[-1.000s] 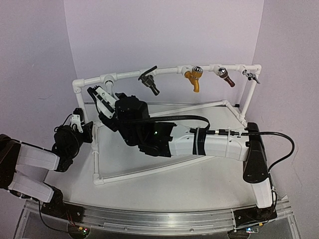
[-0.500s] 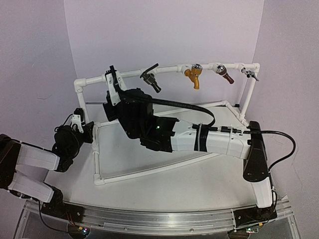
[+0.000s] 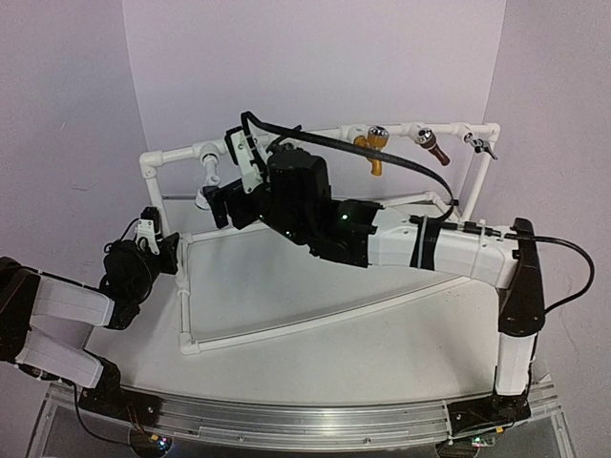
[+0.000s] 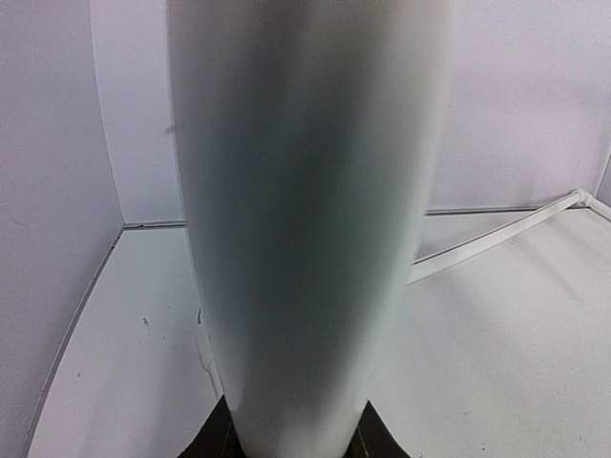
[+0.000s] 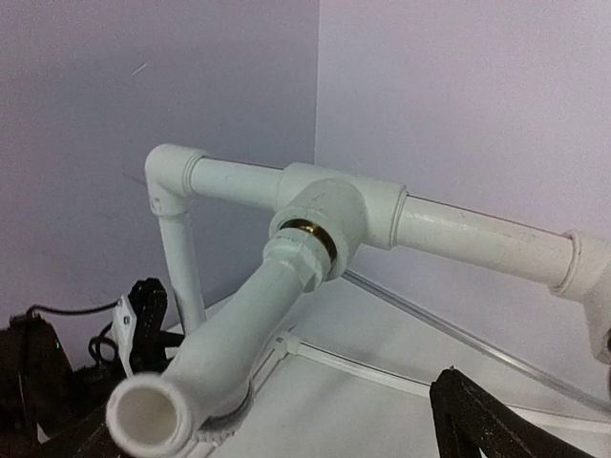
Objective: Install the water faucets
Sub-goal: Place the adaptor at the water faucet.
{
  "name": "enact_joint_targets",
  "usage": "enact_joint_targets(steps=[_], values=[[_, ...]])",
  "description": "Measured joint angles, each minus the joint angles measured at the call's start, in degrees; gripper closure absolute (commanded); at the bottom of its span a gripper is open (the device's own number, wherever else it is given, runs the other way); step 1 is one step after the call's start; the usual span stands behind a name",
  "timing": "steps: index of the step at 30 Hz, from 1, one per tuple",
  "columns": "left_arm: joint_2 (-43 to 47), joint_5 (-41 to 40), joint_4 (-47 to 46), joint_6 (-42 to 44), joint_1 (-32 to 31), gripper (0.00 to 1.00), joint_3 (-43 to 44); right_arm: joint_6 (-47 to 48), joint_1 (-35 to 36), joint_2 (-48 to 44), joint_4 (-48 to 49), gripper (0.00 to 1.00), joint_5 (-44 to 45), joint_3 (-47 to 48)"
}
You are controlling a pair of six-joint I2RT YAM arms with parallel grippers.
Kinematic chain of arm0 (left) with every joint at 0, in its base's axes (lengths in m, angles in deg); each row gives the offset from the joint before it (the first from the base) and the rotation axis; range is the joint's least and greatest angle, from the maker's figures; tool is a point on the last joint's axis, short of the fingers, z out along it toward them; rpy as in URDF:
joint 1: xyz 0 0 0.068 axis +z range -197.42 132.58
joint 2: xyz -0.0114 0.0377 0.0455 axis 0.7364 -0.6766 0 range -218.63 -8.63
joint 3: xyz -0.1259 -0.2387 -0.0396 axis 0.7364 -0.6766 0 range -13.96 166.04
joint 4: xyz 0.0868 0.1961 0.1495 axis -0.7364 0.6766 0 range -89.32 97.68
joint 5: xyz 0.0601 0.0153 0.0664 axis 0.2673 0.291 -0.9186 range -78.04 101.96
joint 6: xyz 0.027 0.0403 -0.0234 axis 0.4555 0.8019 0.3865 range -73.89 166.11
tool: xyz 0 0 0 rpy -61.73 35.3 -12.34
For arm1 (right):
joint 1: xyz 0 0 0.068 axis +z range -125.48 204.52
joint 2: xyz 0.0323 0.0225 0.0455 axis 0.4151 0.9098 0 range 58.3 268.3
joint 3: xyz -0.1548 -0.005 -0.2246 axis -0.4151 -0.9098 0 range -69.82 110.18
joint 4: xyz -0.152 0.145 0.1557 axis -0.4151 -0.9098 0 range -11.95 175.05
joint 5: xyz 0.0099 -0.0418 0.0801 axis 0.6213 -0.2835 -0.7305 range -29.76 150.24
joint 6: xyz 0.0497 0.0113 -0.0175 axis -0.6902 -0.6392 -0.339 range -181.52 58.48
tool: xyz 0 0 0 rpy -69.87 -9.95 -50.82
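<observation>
A white plastic tap with a round open end (image 5: pixel 250 329) is seen screwed into a T-fitting (image 5: pixel 339 205) on the top rail of a white plastic pipe frame (image 3: pixel 172 155), at the upper left of the overhead view. A brass ring is visible where the tap meets the fitting. The tap (image 3: pixel 203 181) hangs downward from the rail.

The right gripper (image 3: pixel 224 181) is held just beside the tap with its jaws spread wide. In the right wrist view one dark finger (image 5: pixel 477 420) is seen at the lower right, well apart from the tap, and nothing is gripped.

The left gripper (image 3: pixel 151 232) is placed at the frame's left post, at the left of the overhead view. In the left wrist view that post (image 4: pixel 305 239) fills the centre, blurred, and is flanked closely at the bottom edge by dark fingers (image 4: pixel 218 441), so it is taken as clamped.

A gold-yellow tap (image 3: pixel 372 153), a brown tap (image 3: pixel 434 148) and a small grey tap (image 3: pixel 480 143) are mounted along the rail at the upper right.
</observation>
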Motion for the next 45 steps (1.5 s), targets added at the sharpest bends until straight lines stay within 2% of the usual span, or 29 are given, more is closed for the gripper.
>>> enact_joint_targets(steps=[8, 13, 18, 23, 30, 35, 39, 45], values=[[-0.1, 0.0, -0.1, -0.1, 0.0, 1.0, 0.0, 14.6, 0.2, -10.7, -10.3, 0.02, -5.3, -5.6], [-0.1, 0.0, -0.1, -0.1, 0.0, 1.0, 0.0, 28.4, 2.7, -15.1, -12.5, 0.02, -2.1, -12.1], [-0.2, 0.0, -0.2, -0.1, 0.0, 1.0, 0.0, 48.7, 7.9, -14.5, -14.4, 0.02, 6.0, -15.3], [-0.2, 0.0, -0.2, -0.1, 0.0, 1.0, 0.0, 64.0, 10.3, -12.4, -16.7, 0.02, 11.3, -15.7], [-0.2, 0.0, -0.2, -0.1, 0.0, 1.0, 0.0, 79.5, 10.4, -8.7, -24.7, 0.02, 13.9, -15.0], [-0.2, 0.0, -0.2, -0.1, 0.0, 1.0, 0.0, 79.7, 10.6, -7.7, -27.0, 0.02, 10.9, -9.2], [-0.2, 0.0, -0.2, -0.1, 0.0, 1.0, 0.0, 72.3, 10.2, -8.6, -25.6, 0.02, 4.1, -6.1], [-0.2, 0.0, -0.1, -0.1, 0.0, 1.0, 0.0, 59.4, 5.7, -10.9, -24.7, 0.02, -10.1, -11.1]])
